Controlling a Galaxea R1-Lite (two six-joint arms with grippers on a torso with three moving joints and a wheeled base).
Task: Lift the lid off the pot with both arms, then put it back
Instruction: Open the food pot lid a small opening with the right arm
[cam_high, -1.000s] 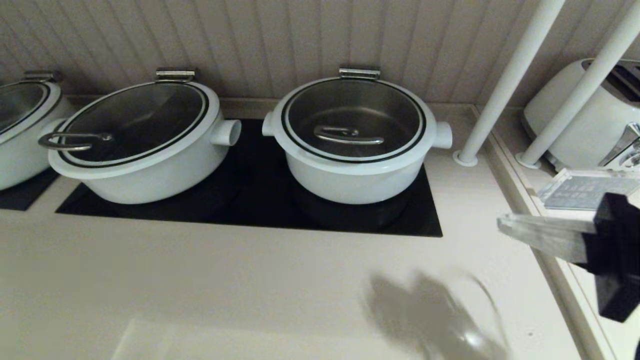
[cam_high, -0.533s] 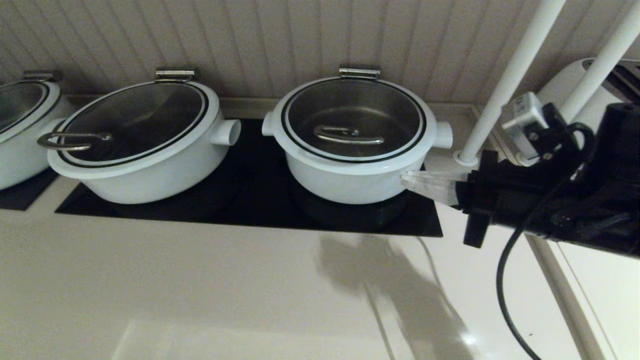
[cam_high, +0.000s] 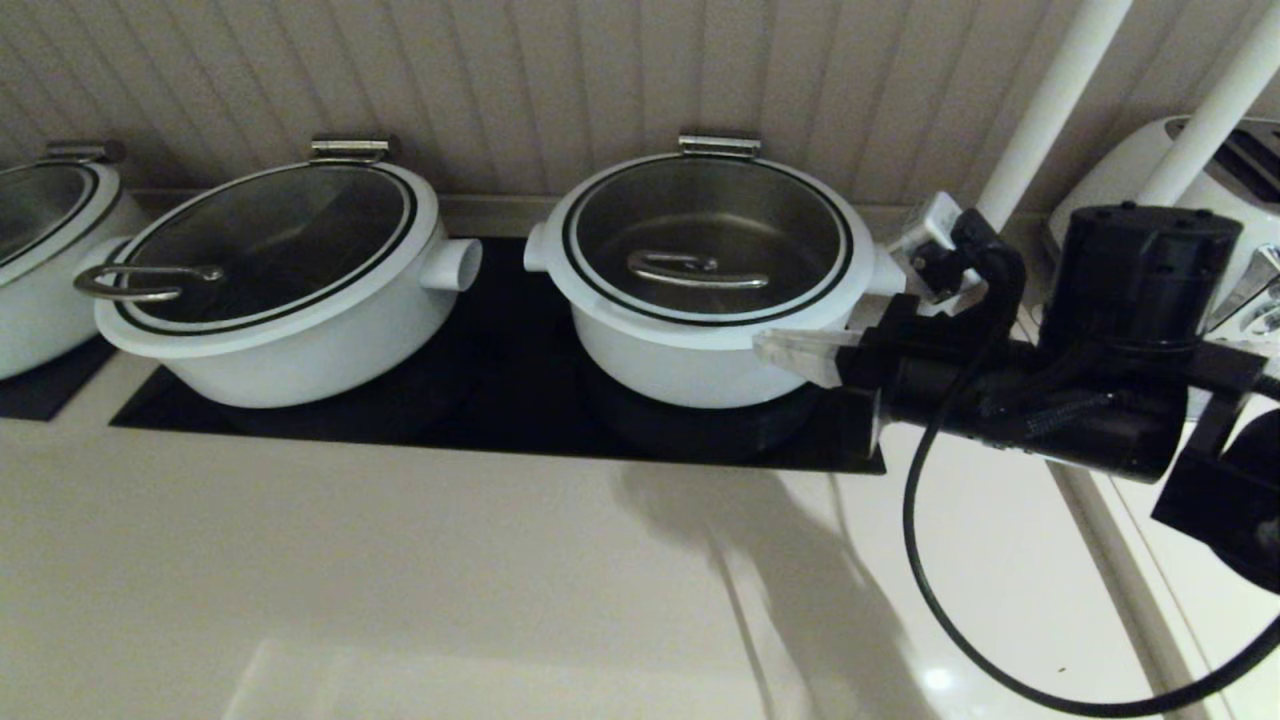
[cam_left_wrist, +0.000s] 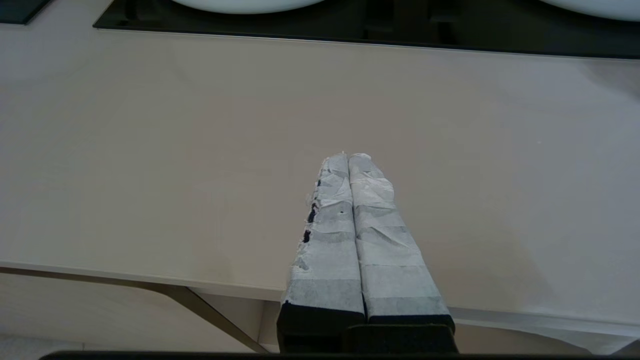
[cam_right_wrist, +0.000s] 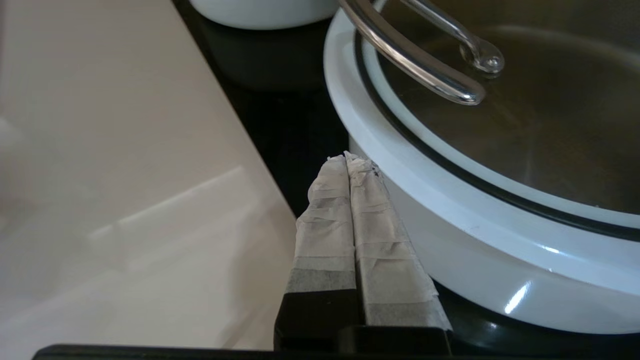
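The pot (cam_high: 700, 365) stands on the black cooktop (cam_high: 500, 400) right of centre, its lid (cam_high: 708, 232) seated on it with the bent steel bar handle (cam_high: 697, 270) in the middle. My right gripper (cam_high: 762, 347) is shut and empty, its tips beside the pot's front right wall just under the rim. In the right wrist view the shut gripper (cam_right_wrist: 346, 158) lies against the white pot wall (cam_right_wrist: 500, 280), with the lid (cam_right_wrist: 540, 130) and its handle (cam_right_wrist: 425, 75) beyond. My left gripper (cam_left_wrist: 348, 156) is shut and empty, low over the counter's near edge; it does not show in the head view.
A similar white pot (cam_high: 280, 300) with a loop-handled lid stands to the left, another (cam_high: 40, 260) at the far left. Two white poles (cam_high: 1040, 130) rise at the right, with a white toaster (cam_high: 1190, 200) behind them. A beige counter (cam_high: 400, 580) lies in front.
My right arm has swung in from the far right toward the pot; its shut fingers have gone from the counter's right edge to the pot's front right side.
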